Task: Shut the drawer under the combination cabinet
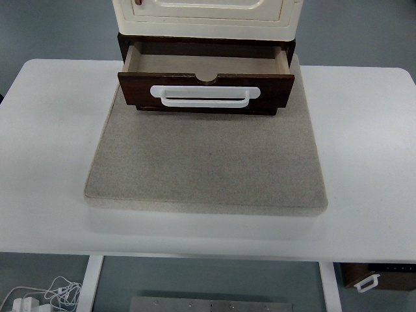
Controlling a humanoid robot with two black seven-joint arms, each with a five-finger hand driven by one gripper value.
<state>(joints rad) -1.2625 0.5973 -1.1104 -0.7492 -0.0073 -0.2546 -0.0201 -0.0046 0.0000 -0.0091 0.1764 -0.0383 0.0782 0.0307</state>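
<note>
A cream cabinet (207,14) stands at the back of the table on a dark brown base. Under it the dark wooden drawer (205,90) is pulled out toward me, its tan inside showing and holding nothing. A white bar handle (205,95) runs across the drawer front. Neither of my hands is in the head view.
The cabinet stands on a grey felt mat (207,162) that covers the middle of the white table (364,162). Below the table's near edge lie white cables (39,296) at the left and a small dark box with a white handle (374,278) at the right.
</note>
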